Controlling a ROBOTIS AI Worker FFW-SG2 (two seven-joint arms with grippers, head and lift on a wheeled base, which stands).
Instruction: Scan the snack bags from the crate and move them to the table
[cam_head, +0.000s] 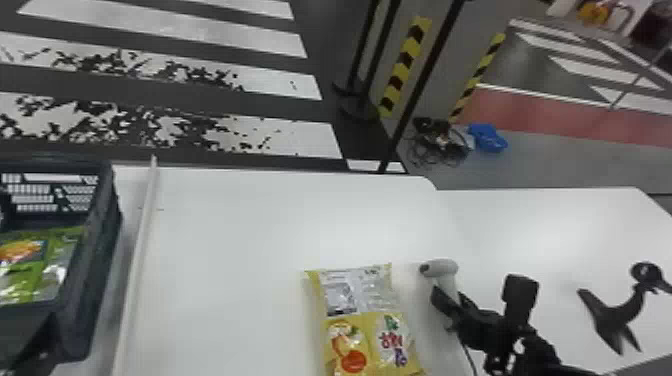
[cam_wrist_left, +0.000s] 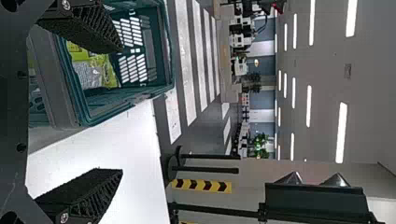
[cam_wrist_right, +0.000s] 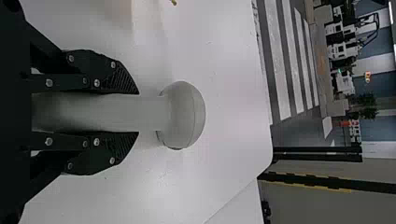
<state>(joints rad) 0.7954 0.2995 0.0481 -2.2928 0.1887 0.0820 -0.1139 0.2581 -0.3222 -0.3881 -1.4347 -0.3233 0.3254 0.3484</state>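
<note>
Right claw (cam_head: 448, 297) around scanner handle (cam_wrist_right: 112, 113)

White tabletop (cam_head: 225, 225): far right corner rounded; second white surface (cam_head: 525, 220) adjoining at right, bearing a black splayed object (cam_head: 617, 317). Yellow snack bag (cam_head: 367, 320) lies flat, toward the near edge. Pale strip (cam_head: 137, 260) runs inward from the far edge, beside the dark crate (cam_head: 92, 280) at left.

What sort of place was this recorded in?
Probably an indoor test area or demo hall: broad white stripes like a pedestrian crossing mark the floor, yellow-and-black hazard strips lie near dark posts, and long ceiling lights hang overhead.
</note>
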